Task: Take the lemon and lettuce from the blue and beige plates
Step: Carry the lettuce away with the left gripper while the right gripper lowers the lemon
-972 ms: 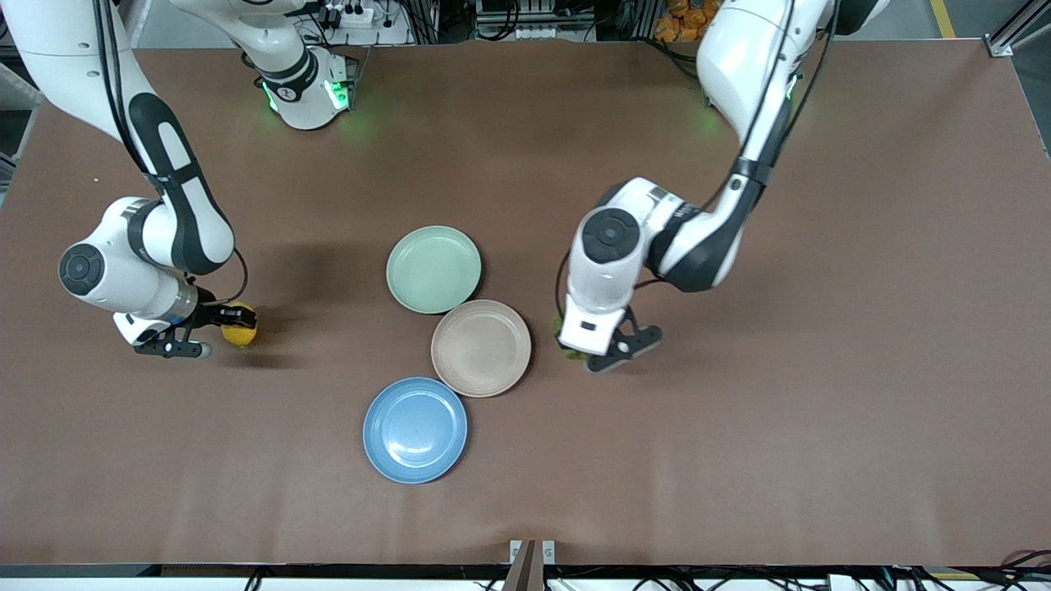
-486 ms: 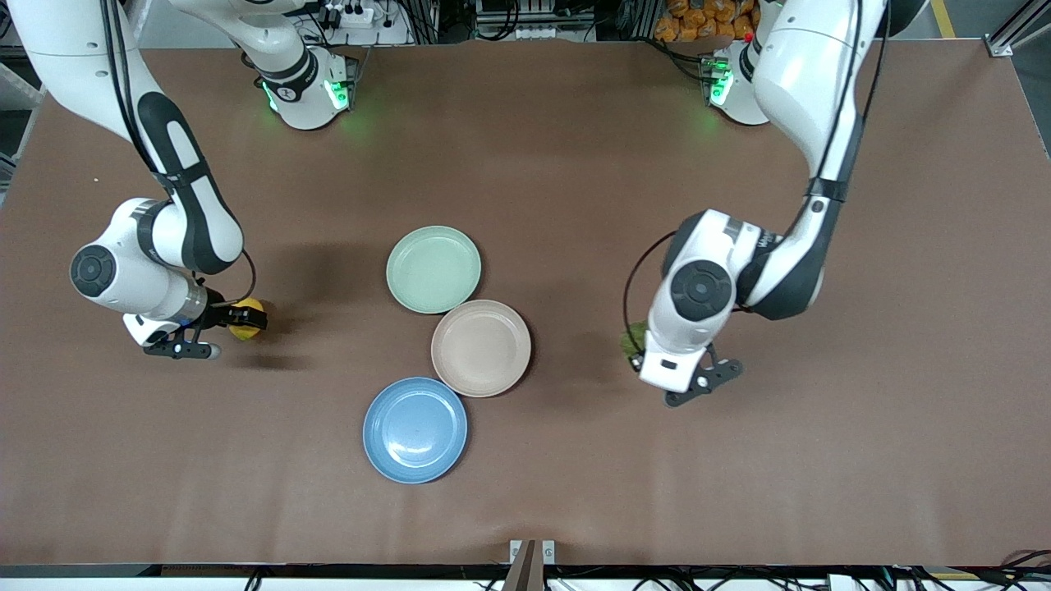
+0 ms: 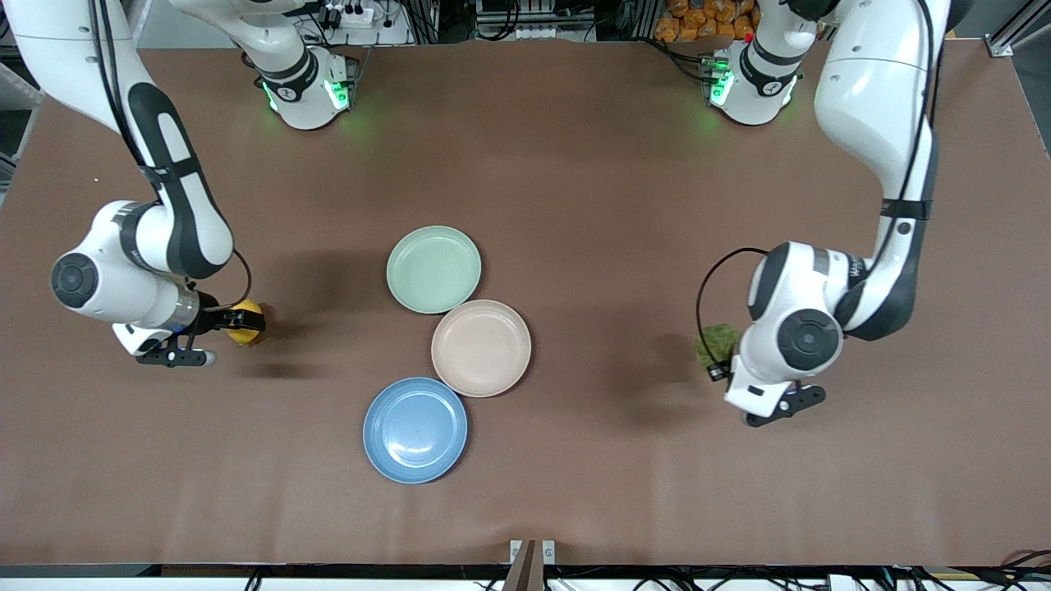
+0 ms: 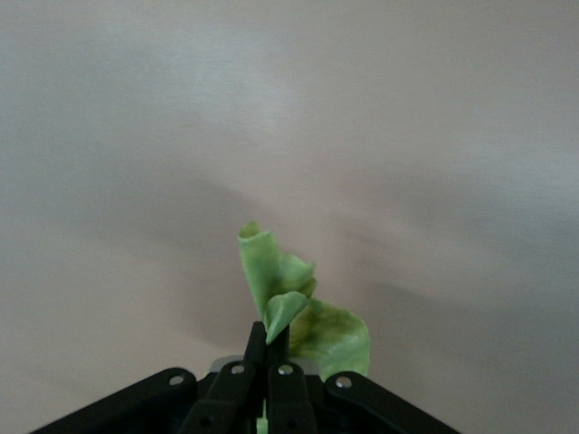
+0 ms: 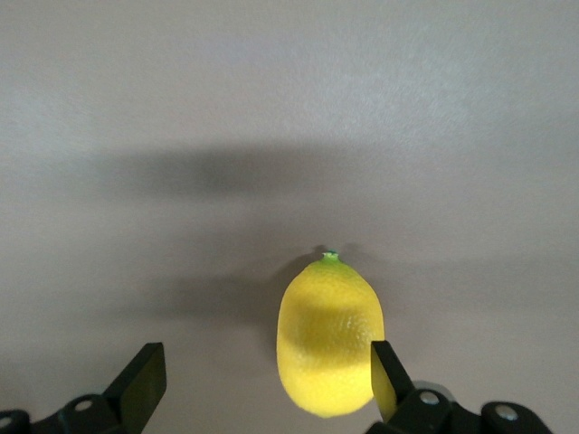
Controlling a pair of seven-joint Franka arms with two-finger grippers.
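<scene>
Yellow lemon (image 5: 329,348) on bare surface (image 3: 575,164) toward right arm's end, between spread fingers of right pincer (image 5: 262,384), ungripped. Left pincer (image 4: 269,353) clamps lettuce (image 3: 717,343) over surface toward left arm's end. Blue plate (image 3: 415,429), beige plate (image 3: 481,348) empty: picking done. Next: lower, release lettuce.

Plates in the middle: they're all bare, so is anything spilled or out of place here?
Nothing spilled. The blue plate, beige plate and green plate are bare. The lemon sits between the right gripper's open fingers; the left gripper pinches the lettuce over the table.
</scene>
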